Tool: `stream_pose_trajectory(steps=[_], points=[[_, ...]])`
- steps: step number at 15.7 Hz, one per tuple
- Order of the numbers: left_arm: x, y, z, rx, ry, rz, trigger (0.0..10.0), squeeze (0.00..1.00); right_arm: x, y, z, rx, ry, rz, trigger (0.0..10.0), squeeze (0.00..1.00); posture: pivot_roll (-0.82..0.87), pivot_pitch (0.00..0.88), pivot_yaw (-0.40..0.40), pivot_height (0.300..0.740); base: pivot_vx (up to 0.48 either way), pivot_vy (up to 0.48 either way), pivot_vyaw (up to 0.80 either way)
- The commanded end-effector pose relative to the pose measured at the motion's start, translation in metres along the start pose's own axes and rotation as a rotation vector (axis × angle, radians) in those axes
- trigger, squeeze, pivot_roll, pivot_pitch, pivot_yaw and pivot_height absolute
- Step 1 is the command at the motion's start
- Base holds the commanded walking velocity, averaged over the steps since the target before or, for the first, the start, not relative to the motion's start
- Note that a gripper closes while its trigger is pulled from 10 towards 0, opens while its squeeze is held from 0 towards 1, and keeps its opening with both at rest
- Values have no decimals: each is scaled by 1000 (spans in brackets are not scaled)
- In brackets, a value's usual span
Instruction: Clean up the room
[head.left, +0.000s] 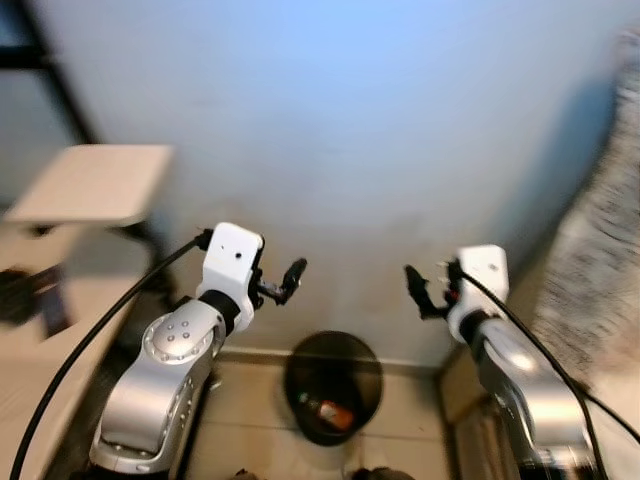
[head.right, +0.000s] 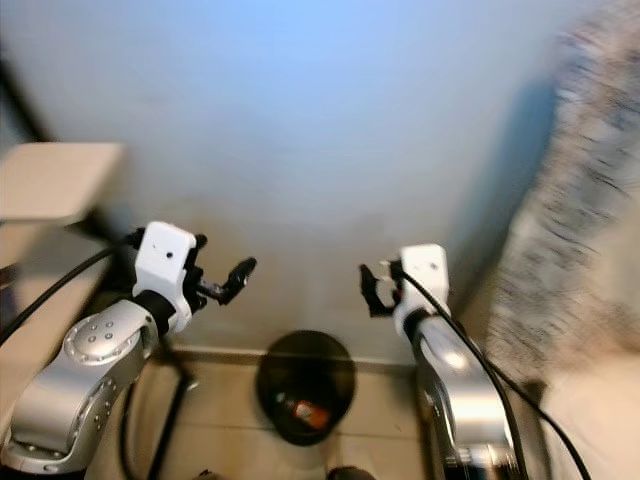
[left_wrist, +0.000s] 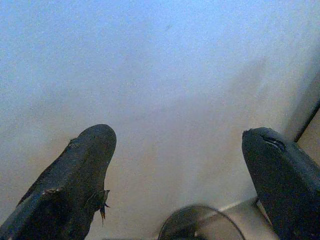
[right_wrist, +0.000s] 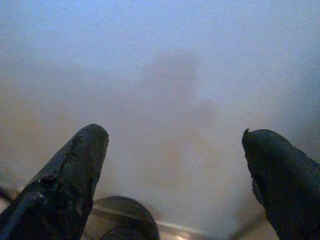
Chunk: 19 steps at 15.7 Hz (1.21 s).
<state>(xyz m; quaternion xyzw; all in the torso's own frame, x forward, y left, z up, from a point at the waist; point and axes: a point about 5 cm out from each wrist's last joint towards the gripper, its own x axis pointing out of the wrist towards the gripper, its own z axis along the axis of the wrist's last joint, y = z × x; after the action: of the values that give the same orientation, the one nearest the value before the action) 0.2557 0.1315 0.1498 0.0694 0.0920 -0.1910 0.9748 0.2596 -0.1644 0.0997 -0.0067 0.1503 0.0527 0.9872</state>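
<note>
- Closest to the robot, down on the tiled floor right against the base of the wall, sits a round black trash bin. It's dark and open-topped, and there's something reddish-orange lying inside near the bottom. Too blurry to say what it is.
- Both arms are raised in front of the wall, above the bin and off to either side of it.
- The left gripper has its two black fingers spread wide apart with nothing between them, just wall behind and the bin's rim peeking in below.
- Same deal with the right gripper: fingers well apart, holding nothing, touching nothing, with the bin's rim below.
- Off to the left there's a light beige tabletop on a dark frame.
- On the right edge, a speckled grey-and-white fabric thing, pretty smeared.
- Furthest back is the plain pale bluish wall.
</note>
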Motion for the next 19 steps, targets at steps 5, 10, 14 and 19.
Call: stream_pose_trajectory(steps=[5, 10, 14, 19], points=[[-11, 11, -5, 20, 26, 116, 10000, 0, -26, -5, -1, 58, 41, -100, 10000, 0, -4, 0, 35, 740, 0, 0, -781], [-19, 14, -17, 3, 44, 159, 10000, 0, -36, -7, -3, 102, 44, -151, 10000, 0, -2, 0, 43, 740, 0, 0, -781], [-21, 15, -22, -56, 49, 169, 10000, 0, -41, -6, -12, 94, 57, -183, 10000, 0, -8, 0, 62, 740, 0, 0, -781], [-25, 15, -32, -112, 60, 236, 10000, 0, -34, -3, -1, 50, 16, -143, 10000, 0, 16, 0, 36, 740, 0, 0, -781]])
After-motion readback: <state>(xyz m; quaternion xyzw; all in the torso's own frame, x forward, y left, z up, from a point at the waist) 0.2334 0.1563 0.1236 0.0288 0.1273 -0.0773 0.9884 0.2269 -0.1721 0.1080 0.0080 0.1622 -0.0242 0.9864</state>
